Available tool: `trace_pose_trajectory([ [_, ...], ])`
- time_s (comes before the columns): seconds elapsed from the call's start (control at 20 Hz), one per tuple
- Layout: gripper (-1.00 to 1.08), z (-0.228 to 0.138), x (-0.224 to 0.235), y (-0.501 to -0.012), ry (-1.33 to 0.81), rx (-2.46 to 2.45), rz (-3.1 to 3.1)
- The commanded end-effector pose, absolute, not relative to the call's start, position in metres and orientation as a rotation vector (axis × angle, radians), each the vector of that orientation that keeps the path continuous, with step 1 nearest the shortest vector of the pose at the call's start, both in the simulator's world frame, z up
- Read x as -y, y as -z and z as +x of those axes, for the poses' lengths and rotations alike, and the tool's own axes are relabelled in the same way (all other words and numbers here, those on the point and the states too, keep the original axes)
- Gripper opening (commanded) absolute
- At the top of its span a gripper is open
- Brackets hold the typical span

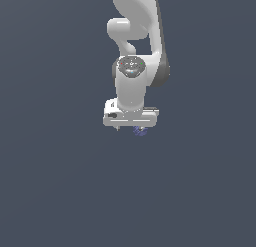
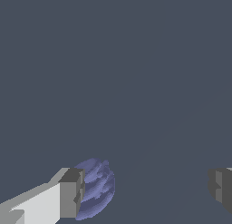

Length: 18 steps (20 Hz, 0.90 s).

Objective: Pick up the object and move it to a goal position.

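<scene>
Grey finger pads [image 2: 71,191] stand far apart in the wrist view, so the jaws are wide open and grip nothing. One pad sits right beside the object [image 2: 97,187], a small blue-purple lump with ribs on it; I cannot tell if they touch. The other pad is well apart from it, across a big gap.

From outside, the object [image 1: 140,131] peeks out just under the white gripper [image 1: 131,125], toward the exterior view's right. It looks like it rests on the plain dark worktop [image 1: 55,191], with the arm [image 1: 134,51] reaching straight down from above.

I think the next step is to close on the lump. What could go wrong: it is not in the middle of the jaws. When they close, one pad may push it sideways first, and a round, bumpy thing could roll or pop out. No boxes, bowls or other containers show, and no goal marker either.
</scene>
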<state>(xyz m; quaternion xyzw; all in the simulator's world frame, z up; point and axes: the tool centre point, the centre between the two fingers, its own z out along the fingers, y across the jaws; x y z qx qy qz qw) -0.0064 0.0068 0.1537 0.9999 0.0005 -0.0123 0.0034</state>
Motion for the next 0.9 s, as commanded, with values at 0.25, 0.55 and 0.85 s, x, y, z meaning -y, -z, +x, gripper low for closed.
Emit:
trace_pose_trajectory([
  [0.25, 1.0, -0.006, 0.006, -0.154, 0.043, 0.0, 3.128],
  [0.55, 1.0, -0.005, 0.025, -0.156, 0.051, 0.018, 3.119],
  [0.85, 1.0, -0.009, 0.018, -0.151, 0.048, -0.018, 3.121],
])
